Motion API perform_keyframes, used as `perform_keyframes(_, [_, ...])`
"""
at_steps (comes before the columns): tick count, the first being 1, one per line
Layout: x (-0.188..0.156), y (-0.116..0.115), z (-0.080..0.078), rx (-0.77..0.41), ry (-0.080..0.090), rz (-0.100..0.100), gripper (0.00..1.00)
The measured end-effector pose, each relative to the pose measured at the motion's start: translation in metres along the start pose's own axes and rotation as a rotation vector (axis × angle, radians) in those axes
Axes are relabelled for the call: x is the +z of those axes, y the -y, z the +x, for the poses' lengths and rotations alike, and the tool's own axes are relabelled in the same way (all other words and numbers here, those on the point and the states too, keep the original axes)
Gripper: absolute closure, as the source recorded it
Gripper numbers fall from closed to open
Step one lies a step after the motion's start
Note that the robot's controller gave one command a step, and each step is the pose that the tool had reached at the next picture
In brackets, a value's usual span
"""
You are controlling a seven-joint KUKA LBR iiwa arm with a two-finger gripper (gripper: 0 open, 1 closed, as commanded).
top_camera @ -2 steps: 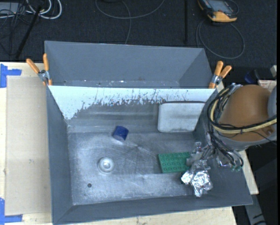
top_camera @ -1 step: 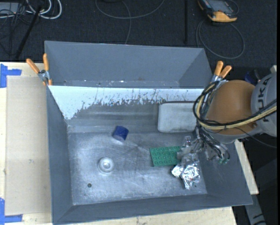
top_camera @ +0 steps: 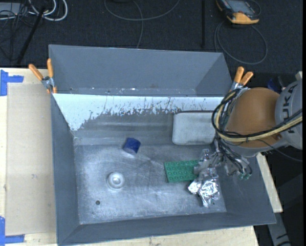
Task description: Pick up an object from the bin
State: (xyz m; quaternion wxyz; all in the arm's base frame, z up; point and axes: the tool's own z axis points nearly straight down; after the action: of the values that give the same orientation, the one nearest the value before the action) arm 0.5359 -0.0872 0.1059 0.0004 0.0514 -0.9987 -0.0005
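Note:
My gripper (top_camera: pixel 213 164) hangs low at the bin's right side, under the orange-brown wrist cover. It is just off the right end of a flat green studded building plate (top_camera: pixel 179 170) lying on the bin floor. Directly below it, towards the front wall, lies a crumpled ball of silver foil (top_camera: pixel 206 190). A pale grey rectangular block (top_camera: pixel 194 127) rests against the back slope, just behind the gripper. Nothing shows held in the gripper.
A small blue cube (top_camera: pixel 131 145) sits left of centre on the floor. A small round clear-silver cap (top_camera: pixel 115 179) lies at the front left. The arm and its cables come in over the bin's right wall.

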Motion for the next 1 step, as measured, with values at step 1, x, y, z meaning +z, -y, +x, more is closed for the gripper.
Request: perform_keyframes(1, [0.0000,-0.0001,0.0000,0.000,0.000,0.000,1.00])
